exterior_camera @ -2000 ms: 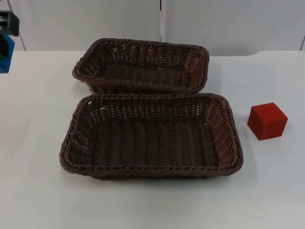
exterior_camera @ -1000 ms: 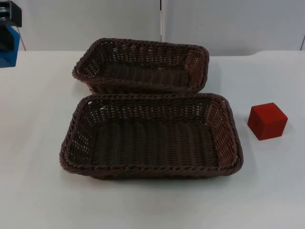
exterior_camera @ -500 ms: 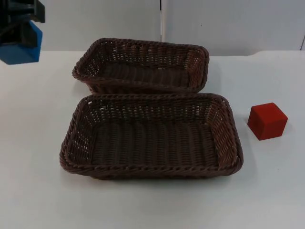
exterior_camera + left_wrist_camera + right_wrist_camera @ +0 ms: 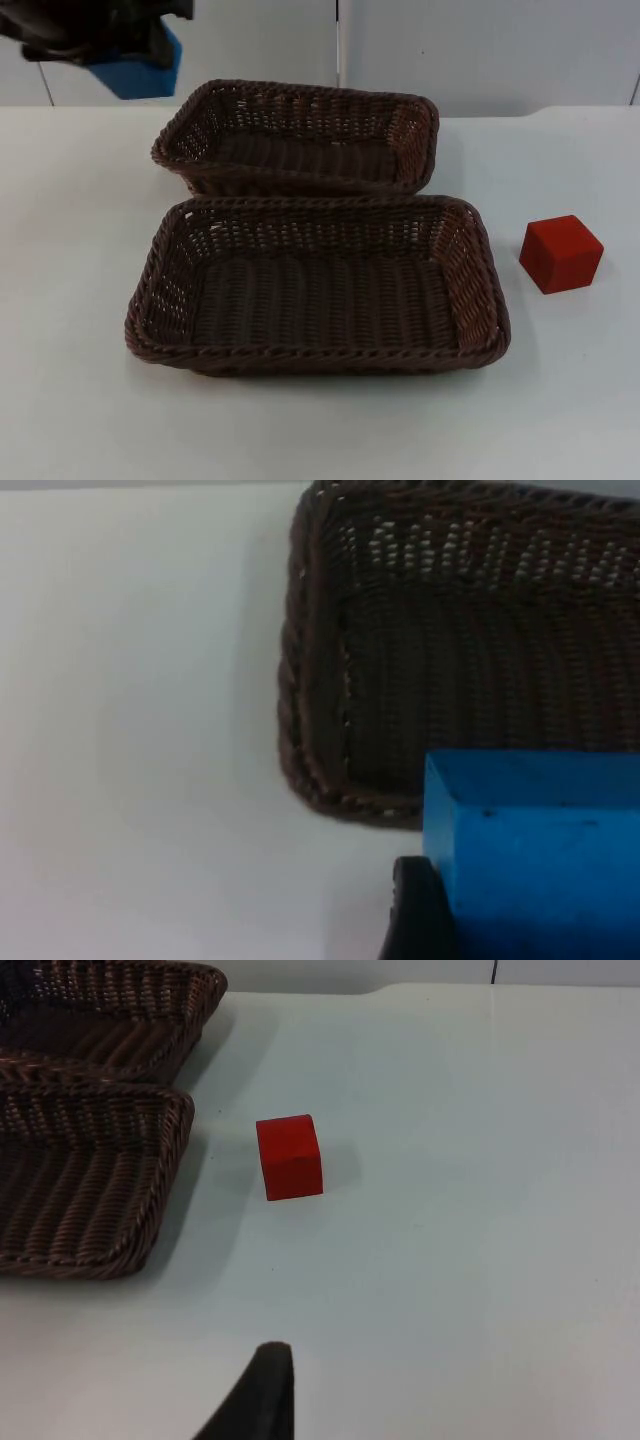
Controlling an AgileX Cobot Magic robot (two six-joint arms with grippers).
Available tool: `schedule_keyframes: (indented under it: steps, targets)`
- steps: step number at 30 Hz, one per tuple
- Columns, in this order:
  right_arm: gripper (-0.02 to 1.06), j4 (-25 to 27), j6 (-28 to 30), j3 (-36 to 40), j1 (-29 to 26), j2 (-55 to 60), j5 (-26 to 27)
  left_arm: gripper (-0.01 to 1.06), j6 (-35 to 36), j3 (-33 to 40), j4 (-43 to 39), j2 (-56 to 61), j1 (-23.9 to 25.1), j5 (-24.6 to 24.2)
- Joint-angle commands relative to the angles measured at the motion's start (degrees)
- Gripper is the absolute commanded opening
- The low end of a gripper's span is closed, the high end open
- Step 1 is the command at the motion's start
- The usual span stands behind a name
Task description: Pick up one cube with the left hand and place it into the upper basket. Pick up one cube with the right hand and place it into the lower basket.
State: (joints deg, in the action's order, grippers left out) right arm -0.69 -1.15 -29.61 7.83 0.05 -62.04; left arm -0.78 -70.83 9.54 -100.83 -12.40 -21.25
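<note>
One cube pinched, one waiting.
My left gripper [image 4: 130, 45] clamps blue cube [image 4: 140, 68] beside upper basket [image 4: 300, 135]; release only above its floor. Right gripper's state: cannot tell.

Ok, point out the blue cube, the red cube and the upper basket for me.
blue cube [image 4: 540, 850], left wrist view, on its front face.
red cube [image 4: 561, 253], top view, near its middle.
upper basket [image 4: 300, 92], top view, on its far rim.

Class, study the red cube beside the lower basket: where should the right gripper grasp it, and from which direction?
Probably from above, fingers closing on two opposite vertical faces of the red cube. It sits flat on the table, apart from the lower basket, its sides free.
</note>
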Motion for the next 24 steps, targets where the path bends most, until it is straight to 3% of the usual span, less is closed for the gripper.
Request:
schedule_keyframes:
  steps: [1, 8, 12, 24]
  targets:
    - [1.05, 0.0, 0.5, 0.0, -0.1, 0.0, 0.2, 0.00, -3.4, -3.2, 3.9, -2.4, -0.3, -0.9]
    - [1.05, 0.0, 0.5, 0.0, -0.1, 0.0, 0.2, 0.00, -12.6, -17.0, 13.5, -13.8, -0.3, -7.0]
    - [1.05, -0.1, 0.5, 0.0, -0.1, 0.0, 0.2, 0.00, -17.1, -23.2, 18.1, -19.5, -0.3, -8.2]
    - [1.05, -0.1, 0.5, 0.0, -0.1, 0.0, 0.2, 0.00, -18.8, -38.4, 19.0, -34.4, -0.9, -8.9]
